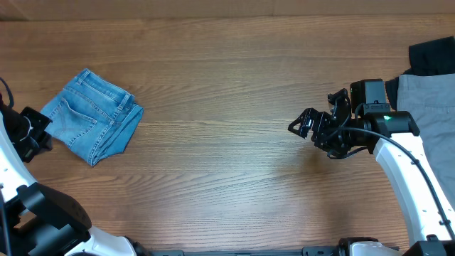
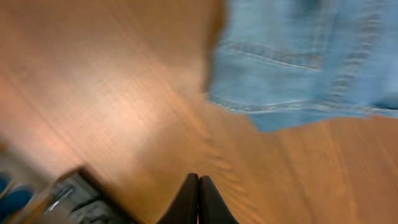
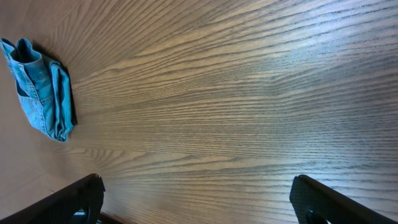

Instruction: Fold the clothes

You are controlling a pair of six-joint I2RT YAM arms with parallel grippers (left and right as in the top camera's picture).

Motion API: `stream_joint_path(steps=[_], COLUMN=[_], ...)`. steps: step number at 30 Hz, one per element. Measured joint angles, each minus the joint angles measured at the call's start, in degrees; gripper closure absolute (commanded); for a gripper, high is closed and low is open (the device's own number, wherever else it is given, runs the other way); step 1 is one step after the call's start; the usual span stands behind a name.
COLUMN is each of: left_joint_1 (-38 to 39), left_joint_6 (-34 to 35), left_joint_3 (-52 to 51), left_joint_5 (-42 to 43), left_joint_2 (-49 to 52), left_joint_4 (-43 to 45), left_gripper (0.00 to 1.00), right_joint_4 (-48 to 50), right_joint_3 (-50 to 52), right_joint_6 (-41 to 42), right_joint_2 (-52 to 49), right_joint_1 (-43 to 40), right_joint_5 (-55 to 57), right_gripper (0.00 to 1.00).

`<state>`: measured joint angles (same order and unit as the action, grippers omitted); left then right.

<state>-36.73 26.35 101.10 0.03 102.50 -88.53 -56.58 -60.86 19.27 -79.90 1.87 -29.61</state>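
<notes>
The light blue denim jeans (image 1: 92,114) lie folded at the table's left, back pocket and waistband up. They also show blurred in the left wrist view as jeans (image 2: 298,56), and far off in the right wrist view as jeans (image 3: 43,87). My left gripper (image 1: 34,131) sits just left of them, apart from the cloth. Its fingertips (image 2: 199,182) are pressed together, shut on nothing. My right gripper (image 1: 306,124) hovers over bare wood at centre right and stands wide open (image 3: 199,186) with nothing between its fingers.
Grey trousers (image 1: 426,99) and a black garment (image 1: 432,57) lie at the right edge, behind the right arm. Bare wooden table (image 1: 227,85) stretches between the jeans and the right gripper.
</notes>
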Motion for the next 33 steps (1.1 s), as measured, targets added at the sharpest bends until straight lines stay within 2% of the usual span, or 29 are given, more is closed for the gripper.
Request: stream_joint_path(steps=[3, 8, 14, 19, 26, 33], left_joint_1=[-0.04, -0.04, -0.04, -0.04, 0.02, 2.36], left_joint_6=[2.93, 4.46, 5.55, 5.66, 5.42, 5.31], left_joint_3=[-4.9, -18.08, -24.28, -25.97, -26.03, -25.79], left_joint_5=[-3.78, -4.61, -4.61, -4.55, -1.53, 0.09], left_joint_2=[-0.28, -0.33, -0.33, 2.47, 12.46, 12.66], left_joint_4=[3.34, 15.26, 23.17, 28.5, 31.98, 35.6], left_gripper=[0.96, 0.96, 0.96, 0.96, 0.96, 0.96], right_joint_4=[-0.07, -1.38, -1.29, -1.2, -1.07, -1.07], right_joint_3=[0.0, 0.0, 0.0, 0.0, 0.0, 0.0], right_joint_6=[-0.48, -2.03, -2.62, -2.78, -2.78, -2.78], right_joint_2=[0.0, 0.0, 0.0, 0.0, 0.0, 0.0], right_joint_1=[0.0, 0.02, 0.0, 0.0, 0.0, 0.02], right_joint_5=[0.0, 0.02, 0.0, 0.02, -0.02, 0.02], right_gripper=[0.0, 0.0, 0.0, 0.0, 0.0, 0.0])
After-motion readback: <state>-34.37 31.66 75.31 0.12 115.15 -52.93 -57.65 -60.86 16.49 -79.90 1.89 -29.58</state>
